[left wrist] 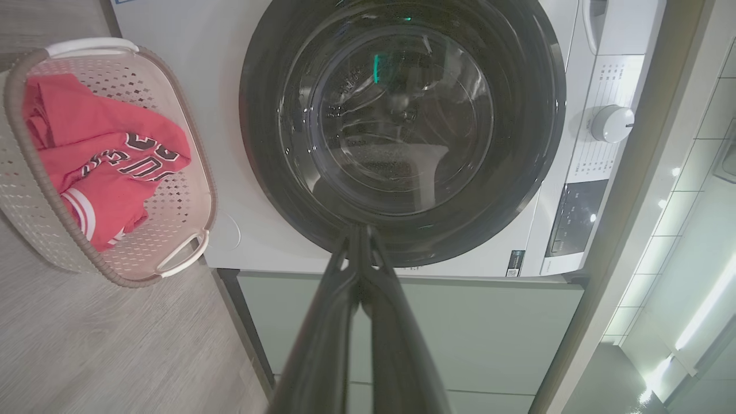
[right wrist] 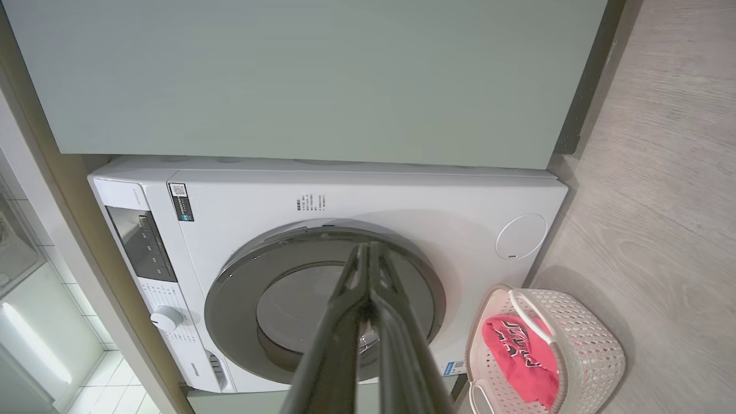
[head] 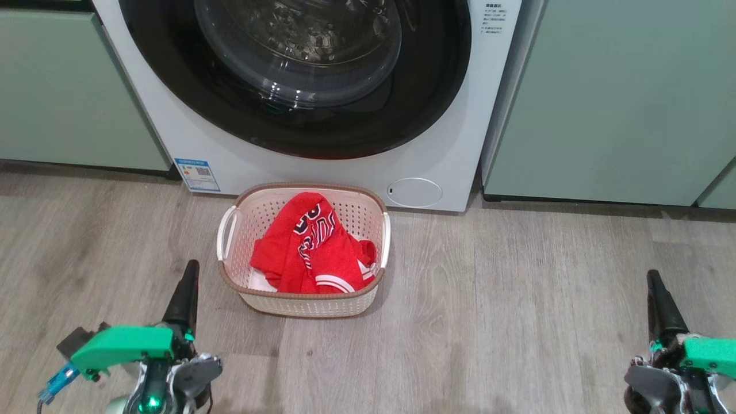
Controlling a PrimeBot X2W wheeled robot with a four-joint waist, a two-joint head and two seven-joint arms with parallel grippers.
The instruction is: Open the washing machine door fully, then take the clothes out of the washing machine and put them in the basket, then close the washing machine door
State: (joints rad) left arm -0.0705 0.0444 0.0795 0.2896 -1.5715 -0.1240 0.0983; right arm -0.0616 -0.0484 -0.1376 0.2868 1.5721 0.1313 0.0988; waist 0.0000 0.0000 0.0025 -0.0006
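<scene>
The white washing machine (head: 437, 144) stands ahead with its round black-rimmed door (head: 299, 75) closed against the front; the door (left wrist: 402, 126) (right wrist: 322, 299) also shows in both wrist views. On the floor before it sits the cream basket (head: 230, 230) holding red clothes (head: 313, 247) with dark lettering. The basket (left wrist: 190, 190) with the clothes (left wrist: 98, 155) is at the left of the left wrist view, and the basket (right wrist: 592, 345) with clothes (right wrist: 520, 356) at the lower right of the right wrist view. My left gripper (head: 190, 270) is shut and empty, left of the basket. My right gripper (head: 654, 279) is shut and empty, far right.
Pale green cabinets (head: 63, 92) (head: 609, 98) flank the machine on both sides. Grey wood-look floor (head: 489, 322) lies between my grippers and around the basket. A blue sticker (head: 197, 174) and a round flap (head: 414, 192) mark the machine's lower front.
</scene>
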